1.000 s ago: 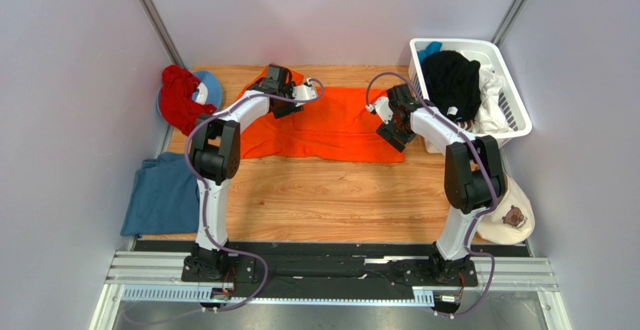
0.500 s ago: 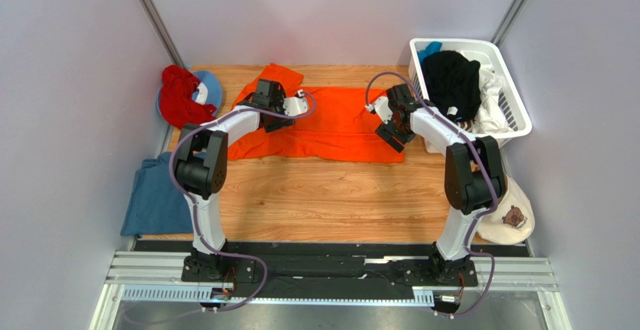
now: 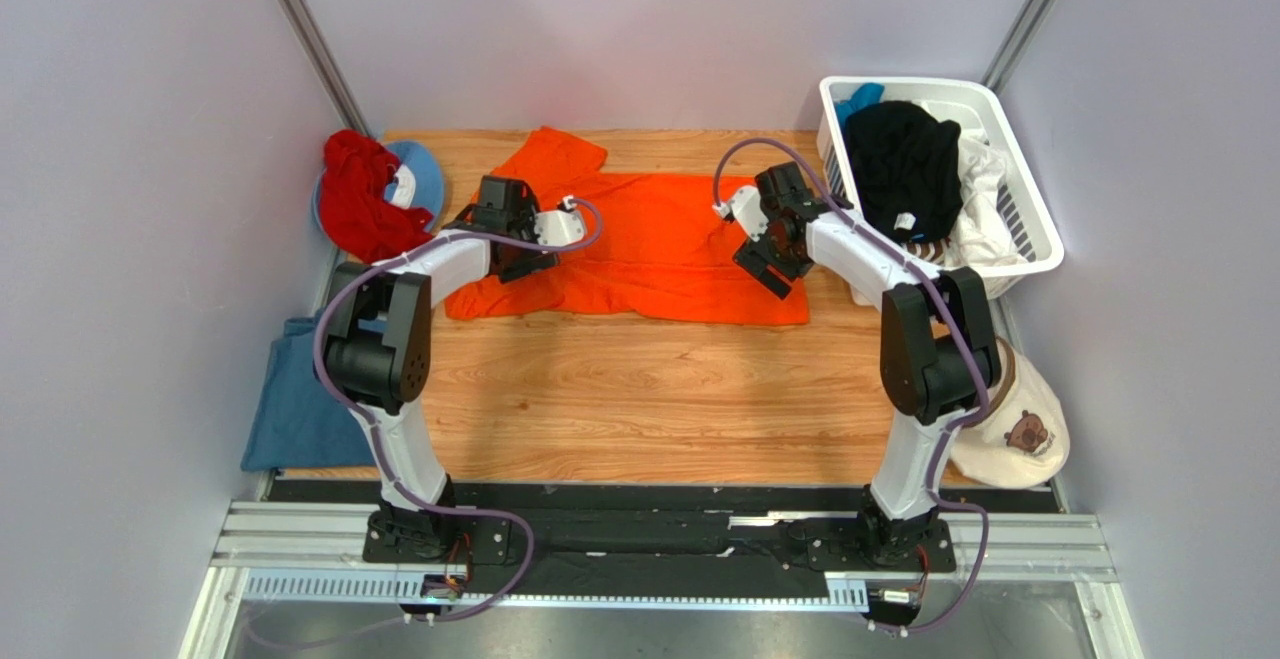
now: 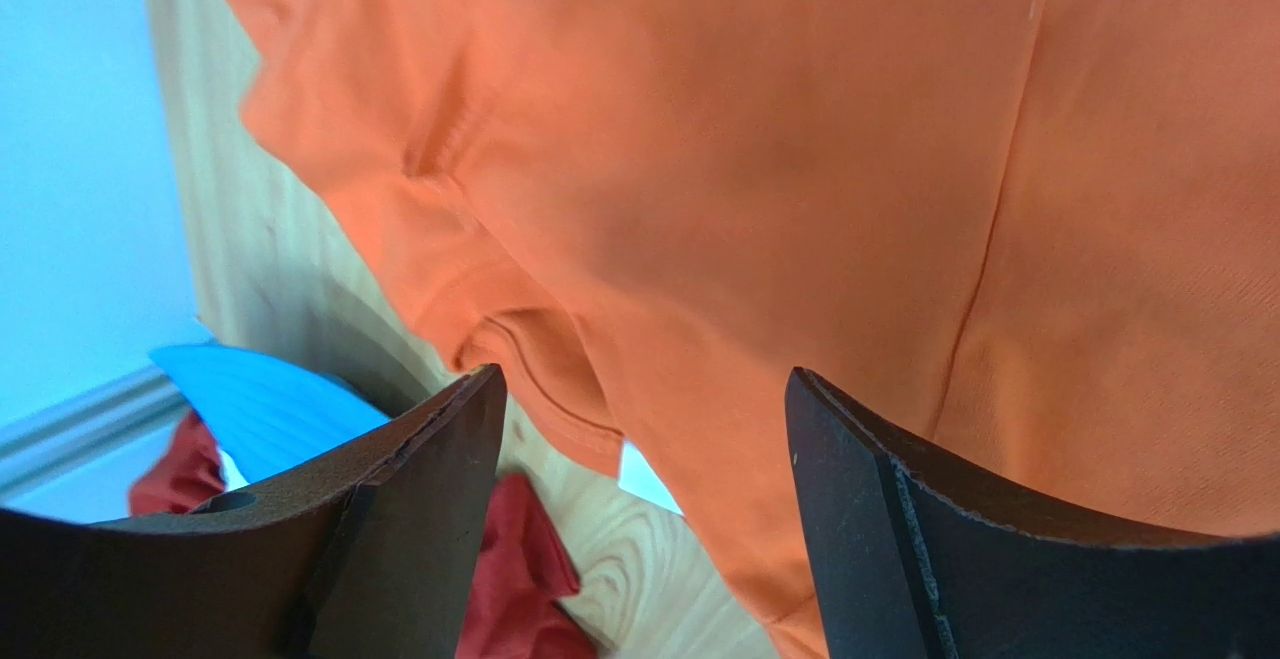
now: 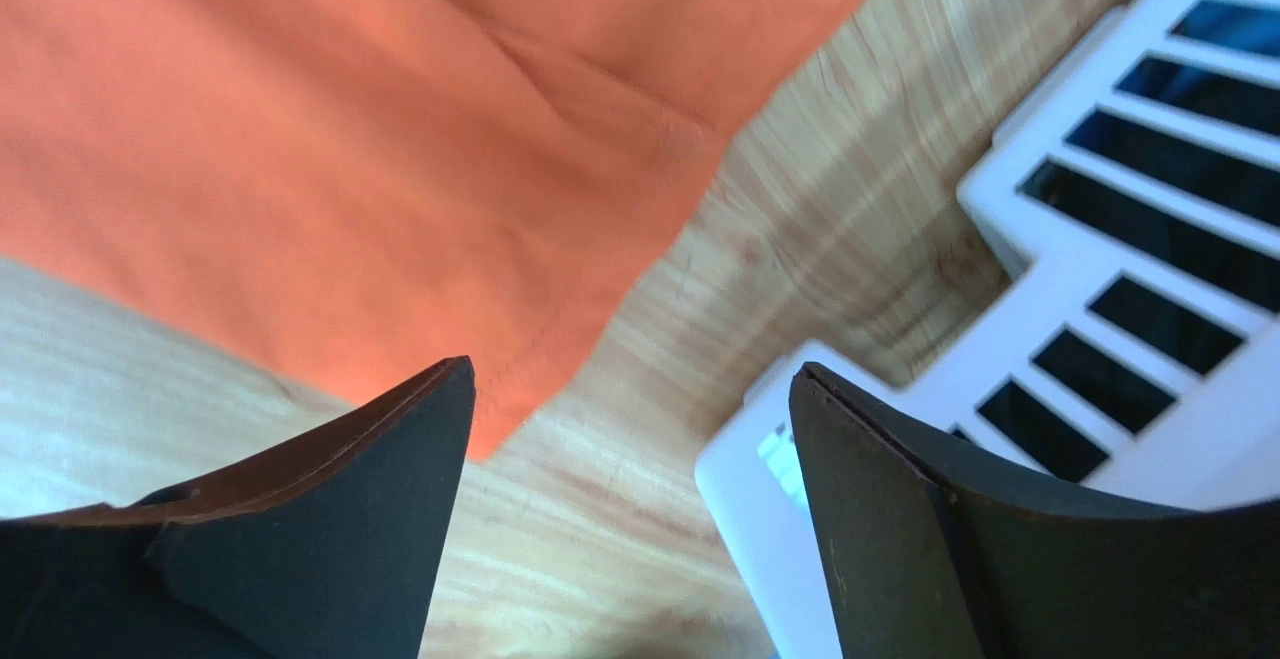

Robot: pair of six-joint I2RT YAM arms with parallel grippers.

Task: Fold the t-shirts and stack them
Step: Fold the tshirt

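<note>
The bright orange t-shirt (image 3: 661,247) lies spread across the back of the wooden table, one sleeve (image 3: 564,152) pointing to the back edge. My left gripper (image 3: 508,236) hovers open over its left edge; in the left wrist view the gripper (image 4: 643,382) holds nothing, and the orange cloth (image 4: 721,164) lies beyond the jaws. My right gripper (image 3: 769,257) is open over the shirt's right end, and the right wrist view shows it (image 5: 631,371) empty above bare wood beside the shirt's corner (image 5: 346,164). A dusty blue t-shirt (image 3: 313,389) hangs over the table's left edge.
A white laundry basket (image 3: 1037,232) at the back right holds black (image 3: 902,157) and white (image 3: 984,187) clothes; its wall (image 5: 1082,239) is close to my right gripper. A red cloth (image 3: 358,194) lies on a blue cap (image 3: 424,172) at the back left. A beige bear cap (image 3: 1022,427) sits at the right edge.
My left gripper has moved left and toward me, off the far-left sleeve, which now lies uncovered. Both pairs of jaws have stayed open. The right gripper shifted slightly left.
</note>
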